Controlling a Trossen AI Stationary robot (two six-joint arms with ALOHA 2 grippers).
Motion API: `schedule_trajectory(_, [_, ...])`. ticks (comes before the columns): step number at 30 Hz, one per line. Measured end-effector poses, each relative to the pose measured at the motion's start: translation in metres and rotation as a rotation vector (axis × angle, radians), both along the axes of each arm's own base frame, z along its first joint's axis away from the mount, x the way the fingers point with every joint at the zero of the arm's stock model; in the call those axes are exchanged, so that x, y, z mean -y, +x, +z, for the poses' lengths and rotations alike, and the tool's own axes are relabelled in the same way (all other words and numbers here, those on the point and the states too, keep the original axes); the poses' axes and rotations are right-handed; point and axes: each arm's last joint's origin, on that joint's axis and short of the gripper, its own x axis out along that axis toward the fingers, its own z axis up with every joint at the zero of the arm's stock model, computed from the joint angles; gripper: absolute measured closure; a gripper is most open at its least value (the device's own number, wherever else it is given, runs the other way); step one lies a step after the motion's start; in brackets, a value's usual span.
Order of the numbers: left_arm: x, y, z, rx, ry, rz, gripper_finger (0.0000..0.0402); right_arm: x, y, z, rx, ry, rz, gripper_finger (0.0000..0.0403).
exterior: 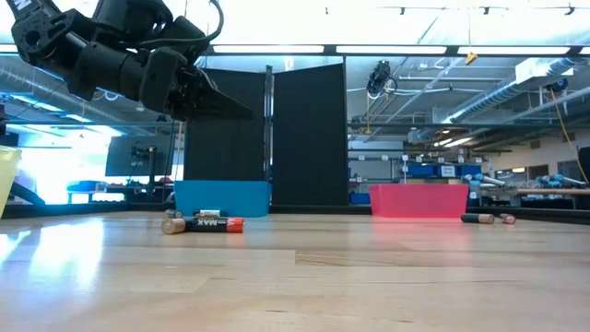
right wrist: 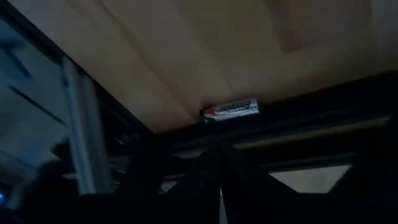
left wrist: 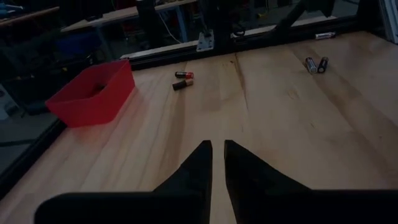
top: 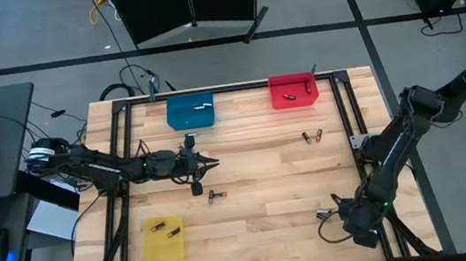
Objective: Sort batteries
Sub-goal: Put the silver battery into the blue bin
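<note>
Batteries lie scattered on the wooden table. One black-and-red cell (top: 215,195) lies near the middle, below my left gripper (top: 210,160). A pair (top: 311,137) lies near the red bin (top: 293,90), and another pair (left wrist: 316,64) lies farther toward the near right. A white-and-red cell (right wrist: 231,109) lies against the black rail. My left gripper (left wrist: 217,155) hovers level over the table's middle, its fingers a narrow slit apart with nothing between them. My right gripper (top: 351,223) is at the near right corner, tilted down, shut and empty; its dark fingers (right wrist: 216,171) stop short of the rail-side cell.
The blue bin (top: 191,112) at the far middle and the red bin each hold two cells. The yellow bin (top: 163,246) at the near left holds two. Black frame rails (top: 360,146) border the table. A laptop and a mouse sit off the table's left side.
</note>
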Motion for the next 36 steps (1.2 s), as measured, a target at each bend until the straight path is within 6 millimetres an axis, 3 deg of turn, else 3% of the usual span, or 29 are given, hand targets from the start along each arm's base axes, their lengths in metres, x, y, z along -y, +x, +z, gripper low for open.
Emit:
schedule_trajectory(8, [0.000,0.000,0.000,0.002,-0.016,0.003,0.0353,-0.014,0.008,-0.036,-0.068,0.051,0.177,0.0393])
schedule_trajectory(14, [0.000,0.000,0.000,0.003,-0.025,0.006,0.0353,-0.018,0.009,-0.052,-0.096,0.064,0.248,0.0392])
schedule_trajectory(25, [0.000,0.000,0.000,0.002,-0.019,0.020,0.0353,-0.020,0.007,-0.060,-0.112,0.094,0.323,0.0392])
schedule_trajectory(31, [-0.001,0.000,0.000,0.000,-0.008,0.023,0.0353,-0.020,0.009,-0.061,-0.068,0.025,0.298,0.0392])
schedule_trajectory(36, [-0.001,0.000,0.000,0.000,-0.008,0.024,0.0353,-0.022,0.017,-0.051,-0.022,-0.032,0.294,0.0392])
